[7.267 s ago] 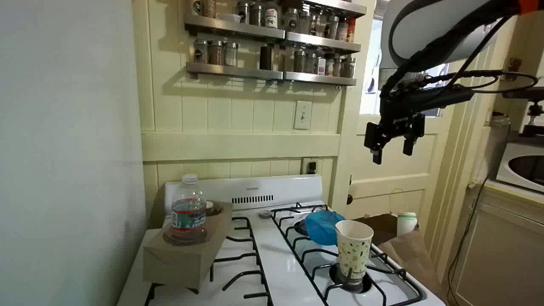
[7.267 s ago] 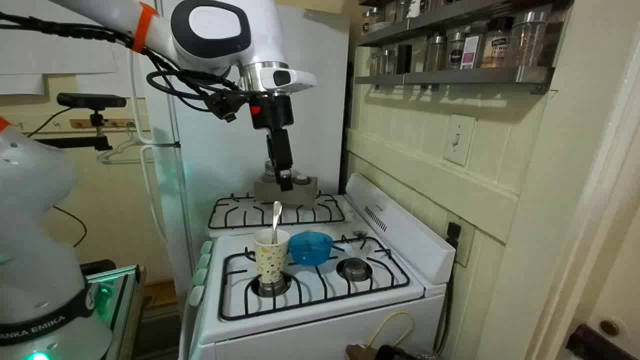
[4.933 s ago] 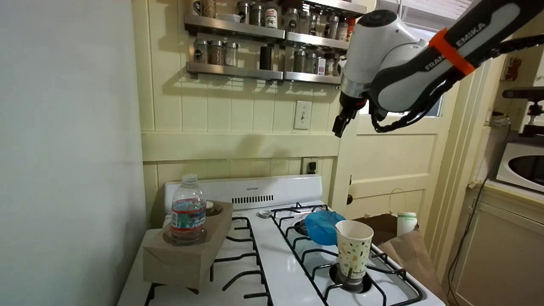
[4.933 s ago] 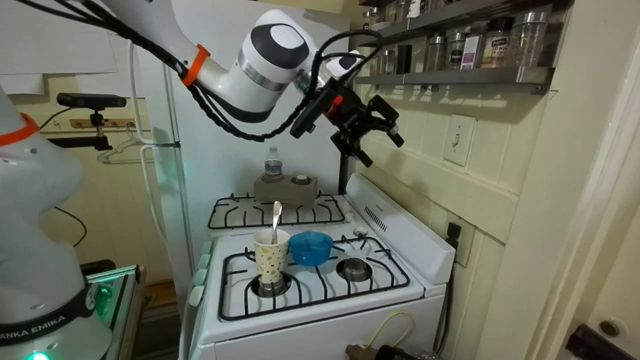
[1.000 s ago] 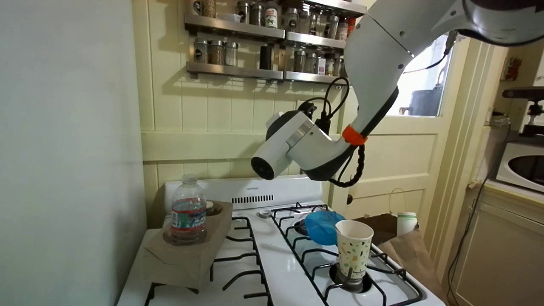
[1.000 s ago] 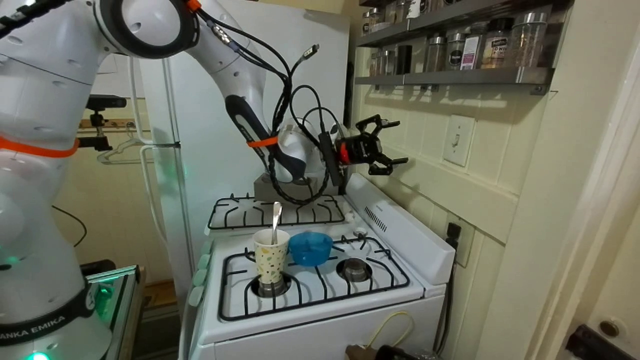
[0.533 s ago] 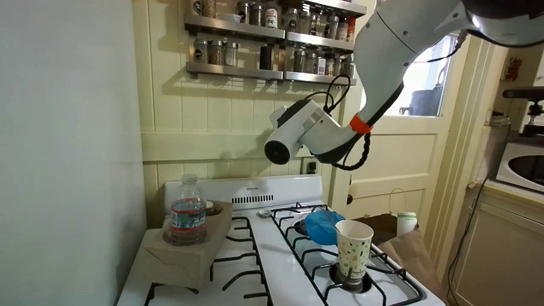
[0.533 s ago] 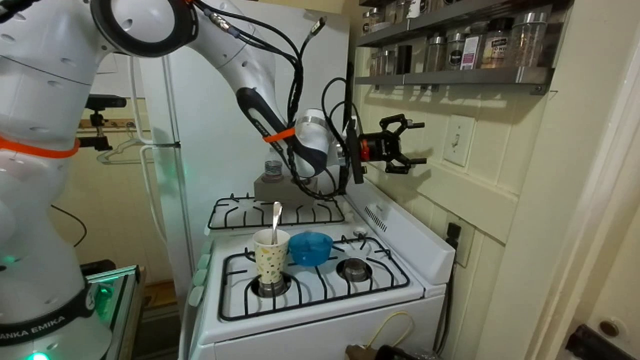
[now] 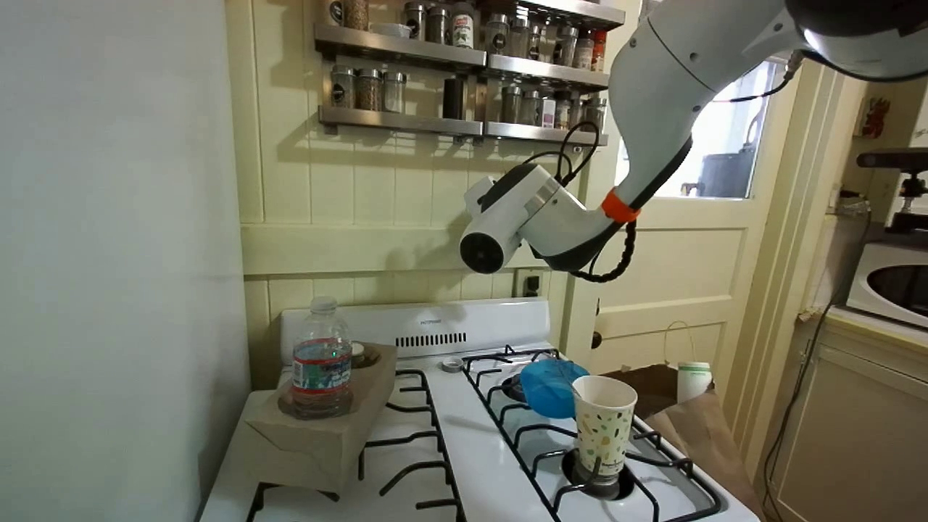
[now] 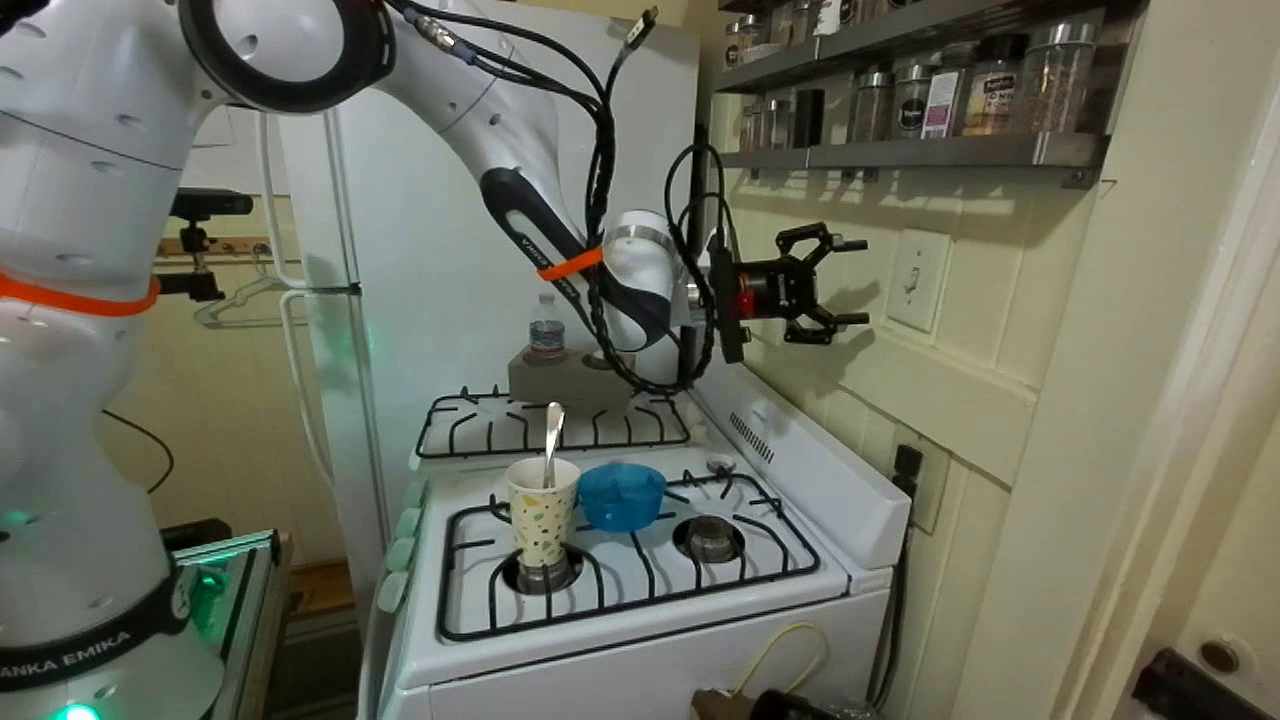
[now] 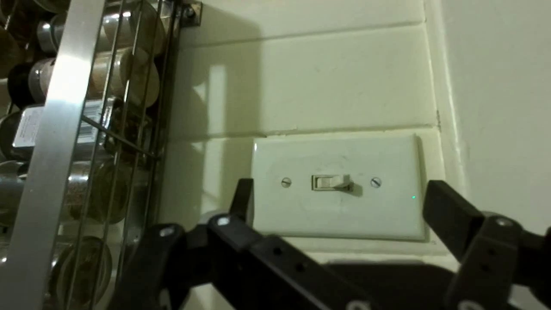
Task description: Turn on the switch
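The switch [image 10: 917, 280] is a white wall plate with a small toggle in an exterior view. It fills the middle of the wrist view [image 11: 297, 211], lying sideways there, with its toggle lever tilted away from the spice shelf. My gripper [image 10: 855, 282] points level at the wall, at about the switch's height. It is open and empty, a short gap from the plate. In the wrist view the gripper [image 11: 344, 204] has one finger near each short end of the plate, with the toggle between them. In an exterior view the arm [image 9: 518, 210] hides the switch and gripper.
Metal spice shelves [image 10: 960, 152] with jars hang above the switch; they also show close in the wrist view [image 11: 56, 142]. Below is a white stove [image 10: 640, 650] with a paper cup [image 10: 541, 520], a blue bowl [image 10: 622, 497] and a bottle [image 9: 321, 370] on a box [image 9: 297, 449].
My arm has swung across to the wall, and the gripper has turned from pointing down to facing the switch. Over the last second it has moved closer to the plate. It stays open.
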